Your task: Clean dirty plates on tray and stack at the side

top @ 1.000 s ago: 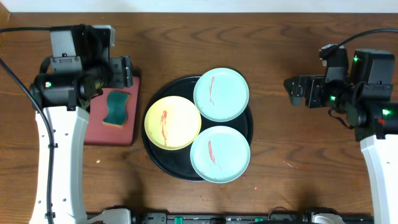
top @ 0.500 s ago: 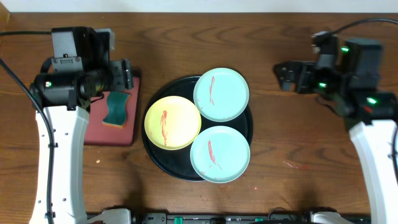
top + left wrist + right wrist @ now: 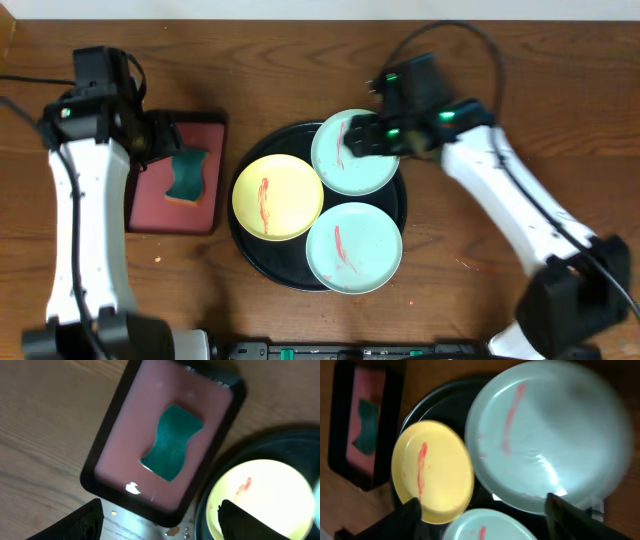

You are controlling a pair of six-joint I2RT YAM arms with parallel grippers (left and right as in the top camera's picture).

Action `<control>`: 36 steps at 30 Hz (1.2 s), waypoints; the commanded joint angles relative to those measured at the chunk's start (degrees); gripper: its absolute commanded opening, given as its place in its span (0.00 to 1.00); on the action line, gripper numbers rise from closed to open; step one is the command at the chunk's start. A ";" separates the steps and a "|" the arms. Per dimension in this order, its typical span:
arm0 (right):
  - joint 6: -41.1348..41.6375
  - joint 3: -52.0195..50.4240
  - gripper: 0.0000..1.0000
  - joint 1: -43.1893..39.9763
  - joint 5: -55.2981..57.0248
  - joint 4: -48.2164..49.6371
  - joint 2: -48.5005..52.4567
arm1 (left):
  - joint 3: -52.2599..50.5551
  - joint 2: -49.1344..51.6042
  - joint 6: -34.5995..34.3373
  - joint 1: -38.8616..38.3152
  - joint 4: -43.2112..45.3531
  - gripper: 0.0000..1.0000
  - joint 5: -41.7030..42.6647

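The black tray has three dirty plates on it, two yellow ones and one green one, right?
Not quite. In the overhead view the black tray holds just one yellow plate and two green ones: the upper green plate and the lower green plate. All three are dirty.

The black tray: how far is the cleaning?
Done: nothing; the yellow round plate, the far mint-green round plate and the near mint-green plate lie red-smeared on the round black tray. In hand: open left gripper near the teal wavy sponge, open right gripper above the far plate. Left: wiping, stacking.
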 commanded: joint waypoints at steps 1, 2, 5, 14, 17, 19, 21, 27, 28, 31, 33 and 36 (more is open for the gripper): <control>2.36 1.40 0.89 4.42 1.51 1.51 3.34 | 1.07 3.74 -0.02 0.24 0.22 0.73 -0.61; 2.36 1.38 0.90 5.29 1.20 2.10 3.93 | 1.07 4.59 -0.02 0.24 0.39 0.74 -0.61; 2.03 1.31 0.83 6.99 2.64 3.48 4.70 | 1.07 6.71 0.02 0.24 1.01 0.74 -0.66; 13.33 1.11 0.55 12.37 8.70 3.85 9.53 | 1.07 8.07 -0.02 0.24 2.49 0.73 -0.68; 14.40 1.11 0.57 14.40 8.70 2.10 12.07 | 1.07 8.07 -0.02 0.24 2.95 0.74 -0.74; 14.60 1.11 0.56 15.45 8.90 0.15 13.73 | 1.07 8.07 -0.04 0.24 3.15 0.74 -1.42; 15.10 1.11 0.52 16.04 9.79 -1.22 14.93 | 1.07 8.07 -0.04 0.24 3.21 0.74 -1.64; 16.79 1.11 0.43 16.15 11.67 -0.20 18.29 | 1.07 8.07 -0.04 0.24 3.26 0.74 -1.77; 16.98 1.11 0.42 16.15 11.74 0.48 18.80 | 1.07 8.07 -0.04 0.24 3.28 0.74 -1.77; 17.14 1.11 0.40 16.15 11.87 2.73 20.24 | 1.07 8.07 -0.07 0.24 3.48 0.74 -1.75; 17.14 1.11 0.39 16.15 12.17 4.20 21.00 | 1.07 8.07 -0.07 0.24 3.65 0.74 -1.75; 17.18 1.11 0.28 16.26 13.40 5.44 22.08 | 1.07 8.07 -0.07 0.24 4.17 0.74 -1.75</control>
